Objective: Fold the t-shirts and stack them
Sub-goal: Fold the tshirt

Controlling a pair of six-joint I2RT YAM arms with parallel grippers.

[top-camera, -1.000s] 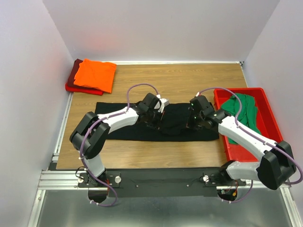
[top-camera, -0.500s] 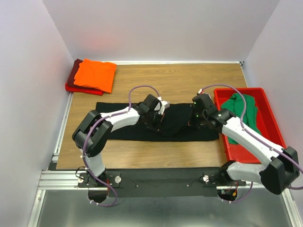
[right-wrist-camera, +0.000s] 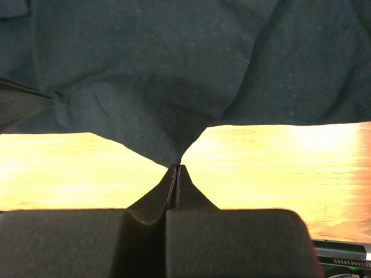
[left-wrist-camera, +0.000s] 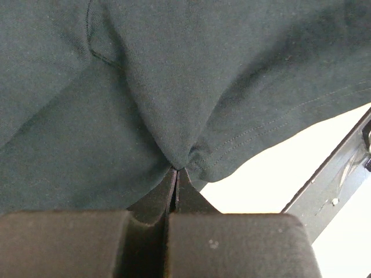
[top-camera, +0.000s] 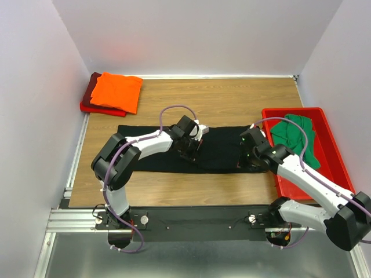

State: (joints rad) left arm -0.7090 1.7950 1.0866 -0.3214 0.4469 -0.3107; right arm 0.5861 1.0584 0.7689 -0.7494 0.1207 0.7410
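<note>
The black t-shirt lies stretched across the middle of the wooden table. My left gripper is shut on a pinch of its cloth near the middle; in the left wrist view the gripper holds the black t-shirt at its tips. My right gripper is shut on the cloth near the shirt's right end; the right wrist view shows the gripper pinching a corner of the black t-shirt. The orange t-shirt lies folded on the dark red one at the far left. The green t-shirt lies crumpled in the red bin.
The red plastic bin stands at the table's right edge, close to my right arm. The stack of folded shirts sits in the far left corner. White walls enclose the table on three sides.
The left gripper has barely moved. The right gripper has moved right and nearer; the bunched fold in the middle has flattened out.
</note>
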